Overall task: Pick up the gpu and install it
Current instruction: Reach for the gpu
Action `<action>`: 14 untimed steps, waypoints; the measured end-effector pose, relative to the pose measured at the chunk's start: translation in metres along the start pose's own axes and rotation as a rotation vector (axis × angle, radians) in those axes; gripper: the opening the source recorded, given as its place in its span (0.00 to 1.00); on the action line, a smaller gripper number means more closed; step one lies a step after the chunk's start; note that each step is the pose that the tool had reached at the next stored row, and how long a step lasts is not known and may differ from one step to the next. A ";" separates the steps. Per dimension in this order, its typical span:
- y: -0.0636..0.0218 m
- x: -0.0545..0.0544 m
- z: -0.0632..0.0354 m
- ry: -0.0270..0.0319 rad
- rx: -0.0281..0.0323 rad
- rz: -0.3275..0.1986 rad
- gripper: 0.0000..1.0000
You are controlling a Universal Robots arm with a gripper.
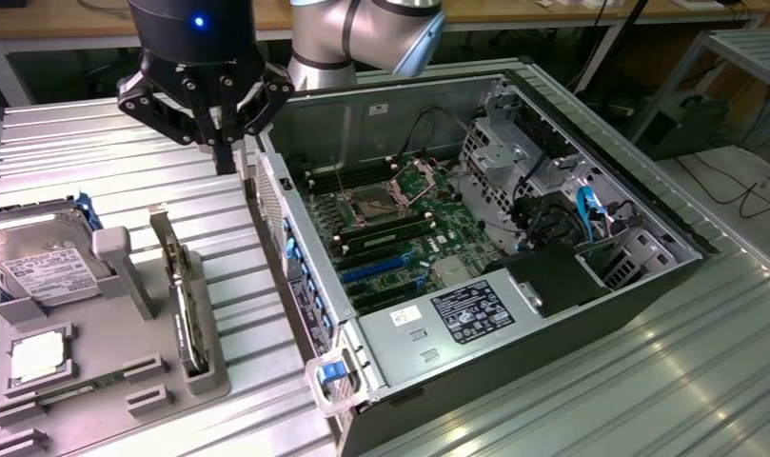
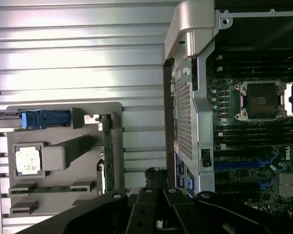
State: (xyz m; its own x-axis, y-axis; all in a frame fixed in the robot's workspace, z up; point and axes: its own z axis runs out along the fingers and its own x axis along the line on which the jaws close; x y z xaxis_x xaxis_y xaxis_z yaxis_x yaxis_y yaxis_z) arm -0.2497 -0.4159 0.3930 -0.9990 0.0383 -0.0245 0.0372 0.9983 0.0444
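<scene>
The gpu stands on its edge in a slot of the grey holder tray, at the exterior view's left. In the wrist view the gpu shows as a thin green-edged strip along the tray's side. My gripper hangs shut over the ribbed table, past the card's far end and close to the computer case's outer wall. Nothing is between its fingers. In the wrist view the gripper tips sit between the tray and the case.
The open computer case lies at the exterior view's right, with its motherboard and blue slots exposed. The tray also holds a silver hard drive and a small square chip. Ribbed metal table surrounds everything.
</scene>
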 end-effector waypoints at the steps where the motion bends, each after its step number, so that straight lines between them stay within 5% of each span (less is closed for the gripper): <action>1: -0.0002 0.001 -0.0001 0.0000 0.0001 0.000 0.11; 14: -0.0032 0.014 -0.0004 0.0000 0.0000 0.000 0.11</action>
State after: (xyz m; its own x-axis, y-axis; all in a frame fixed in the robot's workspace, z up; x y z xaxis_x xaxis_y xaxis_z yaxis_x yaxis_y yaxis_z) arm -0.2643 -0.4186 0.3929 -0.9990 0.0383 -0.0245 0.0372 0.9983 0.0444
